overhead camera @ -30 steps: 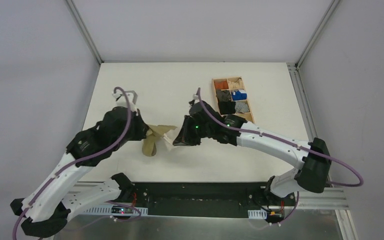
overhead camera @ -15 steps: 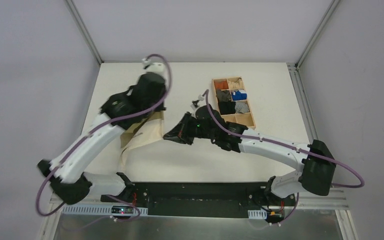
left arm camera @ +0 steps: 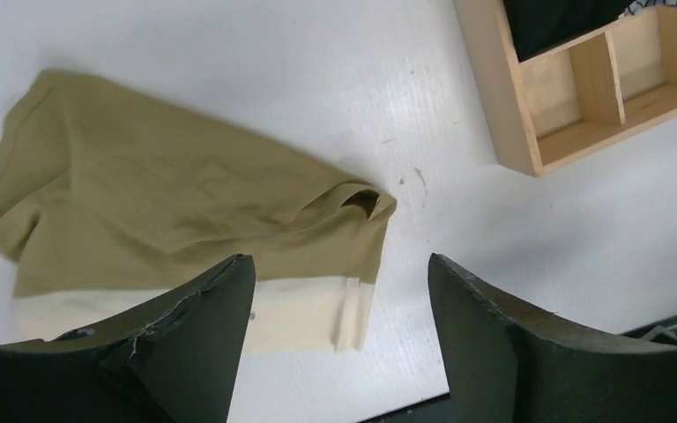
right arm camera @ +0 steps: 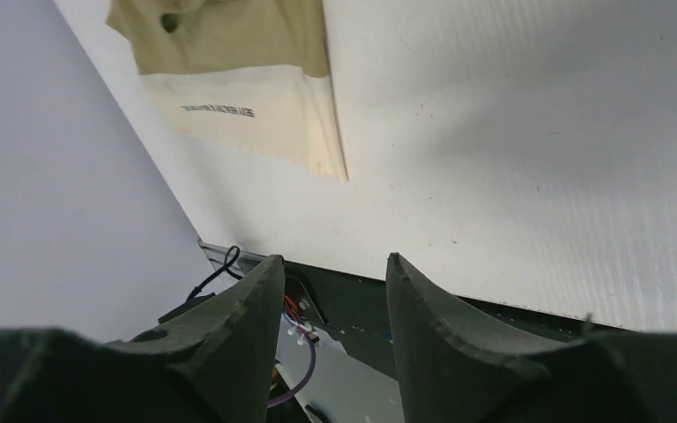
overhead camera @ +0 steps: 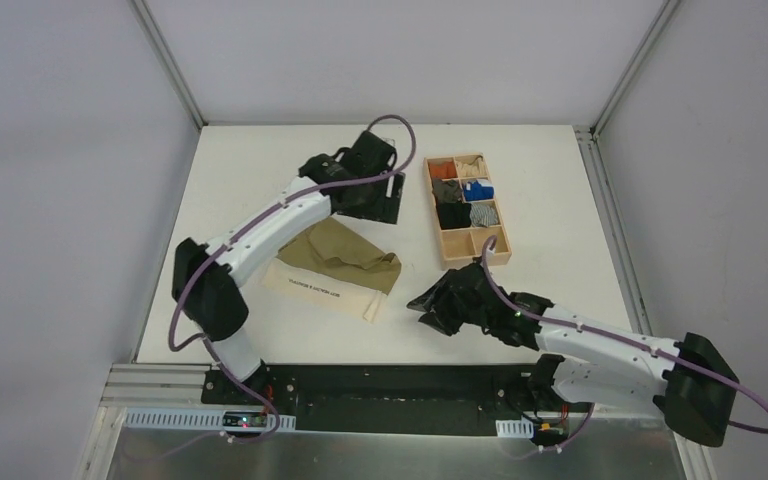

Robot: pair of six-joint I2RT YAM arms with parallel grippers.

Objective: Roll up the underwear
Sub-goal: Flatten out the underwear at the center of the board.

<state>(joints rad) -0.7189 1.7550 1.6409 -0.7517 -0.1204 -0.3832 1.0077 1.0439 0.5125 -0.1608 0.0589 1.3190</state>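
We are seeing the olive-khaki fabric underwear (overhead camera: 340, 262), cream-waistbanded, lying spread at 8 o'clock on the white table (overhead camera: 250, 165). The left gripper (left arm camera: 339, 264), at its 1 o'clock, and the right gripper (right arm camera: 335, 260), at its 4 o'clock, are standing open, empty.

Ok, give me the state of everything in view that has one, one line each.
underwear: unrolled, lying spread on the table, held by nothing.
left end effector: open, empty, raised clear of the underwear.
right end effector: open, empty, apart from the underwear.
wooden tray: upright on the table; far compartments hold fabric bundles, the two nearest are empty.
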